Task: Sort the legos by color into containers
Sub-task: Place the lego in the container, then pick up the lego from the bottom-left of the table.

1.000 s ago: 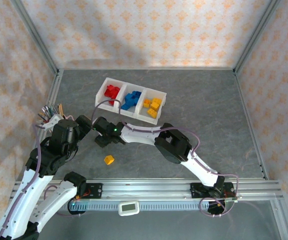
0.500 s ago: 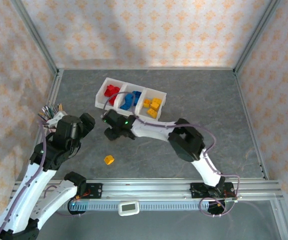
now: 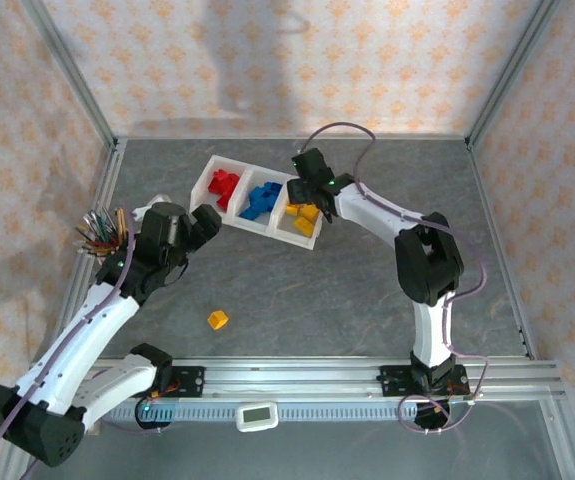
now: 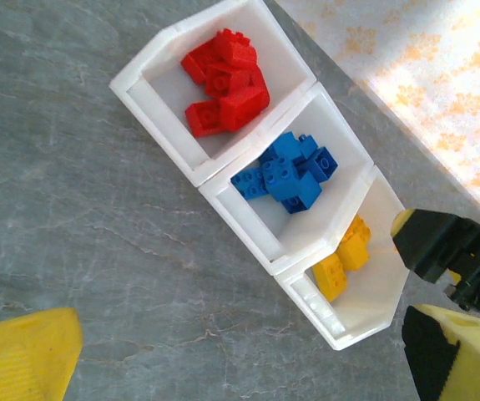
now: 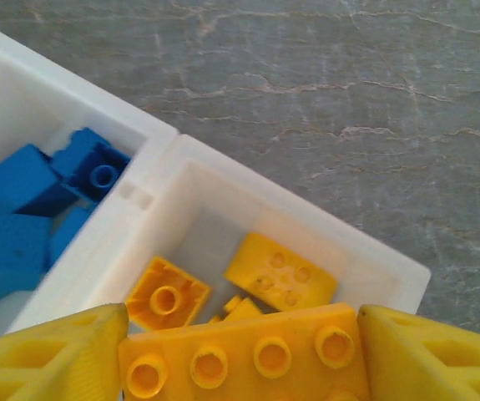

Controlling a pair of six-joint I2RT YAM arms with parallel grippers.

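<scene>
**Q:** Start at the left. What is there?

**A:** A cup of pencils (image 3: 100,232) stands near the left wall. Just to its right my left gripper (image 3: 202,222) hovers over the grey table (image 3: 367,280). Its jaws are spread as wide as they go and I have nothing in them. It sits just short of the near-left corner of the containers (image 4: 152,125).

**Q:** Is anything loose on the table?

**A:** One small yellow brick (image 3: 218,320) lies alone on the table. It is nearer to my bases than the tray is, and well apart from both grippers.

**Q:** And the tray itself?

**A:** It is three joined white bins lying at a slant. The left bin holds the red legos (image 4: 223,79) in a heap. The middle bin holds the blue legos (image 4: 288,171). The right bin holds the yellow legos (image 4: 344,259), gathered toward one end.

**Q:** Where is your right tool?

**A:** My right gripper (image 3: 307,192) hangs directly above that yellow bin. Its jaws are partly closed, and a long yellow brick (image 5: 241,355) with a row of four studs spans the gap. Each end of it meets a finger (image 5: 52,359). I hold it clear of the bricks below, over the bin's inner corner next to the blue compartment.
</scene>
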